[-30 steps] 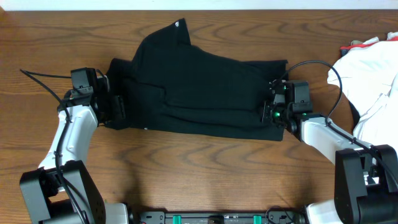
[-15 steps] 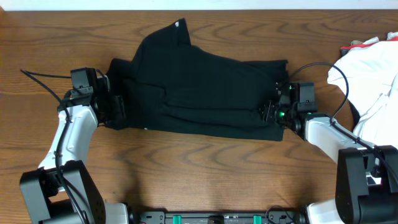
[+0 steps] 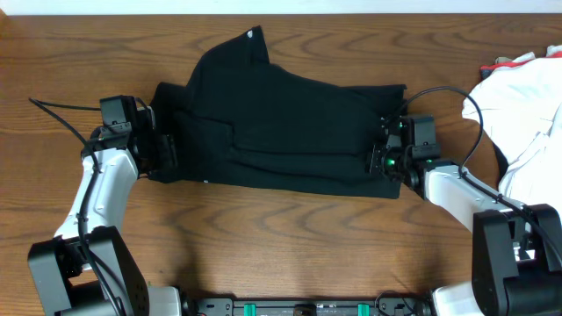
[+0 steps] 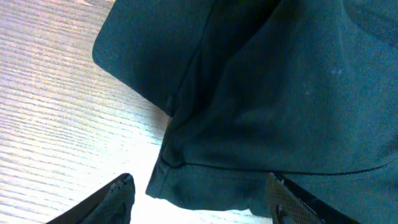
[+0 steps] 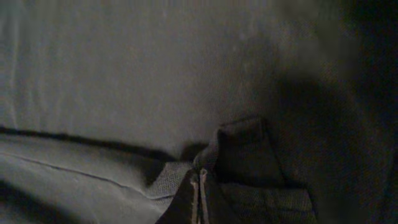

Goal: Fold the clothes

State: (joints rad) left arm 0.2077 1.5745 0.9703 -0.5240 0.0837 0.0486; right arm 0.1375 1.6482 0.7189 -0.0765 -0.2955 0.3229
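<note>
The clothes, a black shirt [image 3: 281, 123], lie spread flat across the middle of the table. My left gripper [image 3: 164, 154] sits at the shirt's left edge. In the left wrist view its fingers [image 4: 121, 193] stand wide apart, and a hemmed corner of the shirt [image 4: 205, 186] lies between them, untouched. My right gripper [image 3: 379, 162] rests on the shirt's right edge. In the right wrist view that gripper [image 5: 198, 193] has its jaws pressed together, with a small raised fold of the shirt [image 5: 242, 146] bunched at their tips.
A heap of white cloth [image 3: 527, 96] lies at the far right, with a red item [image 3: 496, 63] beside it. Bare wooden table [image 3: 263, 237] runs along the front. A thin black cable [image 3: 53, 114] trails left of the left arm.
The right gripper drew back a little to the right with its jaws opening, then returned to the left and shut on the fabric. The left arm and the shirt stayed put.
</note>
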